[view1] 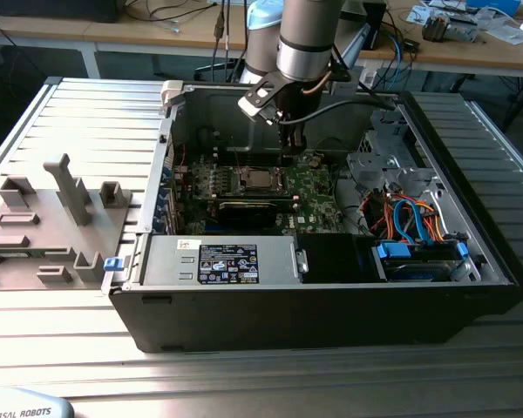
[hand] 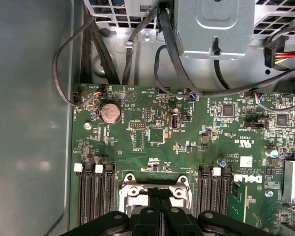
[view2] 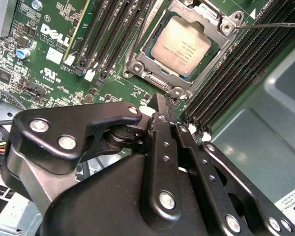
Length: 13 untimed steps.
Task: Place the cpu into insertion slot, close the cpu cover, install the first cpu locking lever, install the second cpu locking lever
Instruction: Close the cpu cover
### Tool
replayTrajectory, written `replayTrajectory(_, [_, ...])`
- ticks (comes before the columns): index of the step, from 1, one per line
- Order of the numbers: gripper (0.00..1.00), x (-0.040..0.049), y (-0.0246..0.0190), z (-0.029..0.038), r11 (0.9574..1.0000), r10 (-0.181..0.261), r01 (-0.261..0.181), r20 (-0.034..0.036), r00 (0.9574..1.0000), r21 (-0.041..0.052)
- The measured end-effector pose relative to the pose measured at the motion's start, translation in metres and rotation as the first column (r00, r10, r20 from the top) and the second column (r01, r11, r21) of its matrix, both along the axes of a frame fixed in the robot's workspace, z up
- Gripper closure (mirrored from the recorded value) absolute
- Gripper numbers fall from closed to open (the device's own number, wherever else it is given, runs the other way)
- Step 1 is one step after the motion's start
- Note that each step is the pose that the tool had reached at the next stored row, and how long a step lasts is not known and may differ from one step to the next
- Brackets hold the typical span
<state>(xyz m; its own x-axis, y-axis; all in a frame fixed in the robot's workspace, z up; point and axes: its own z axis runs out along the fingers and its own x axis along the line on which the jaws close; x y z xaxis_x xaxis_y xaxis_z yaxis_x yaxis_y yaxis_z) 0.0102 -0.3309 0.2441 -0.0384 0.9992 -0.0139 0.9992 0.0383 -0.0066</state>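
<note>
The cpu (view2: 181, 45), silvery-topped, lies flat in the insertion slot (view1: 257, 180) on the green board. The silver cpu cover (view2: 160, 81) lies down around it as a frame. A thin metal lever (view2: 278, 24) sticks out sideways from one socket corner. My gripper (view2: 161, 99) hangs shut and holds nothing, its tips just off the socket's edge. In the exterior view the gripper (view1: 292, 146) is above the board, slightly toward the view's right of the socket. The first wrist view shows the gripper (hand: 160, 192) over the socket frame (hand: 130, 189), partly hiding it.
Black memory slots (view2: 226, 83) flank the socket on both sides. A memory module stands in front of it, then the power supply (view1: 235, 261). Drive cables (view1: 414, 222) fill the exterior view's right. A grey fixture plate (view1: 52, 218) sits outside the case.
</note>
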Motion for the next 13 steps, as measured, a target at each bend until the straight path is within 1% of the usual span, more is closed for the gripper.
replayTrajectory(13, [0.89,-0.0005,0.0,-0.0024,1.0,0.0,0.0,0.0,1.0,0.0])
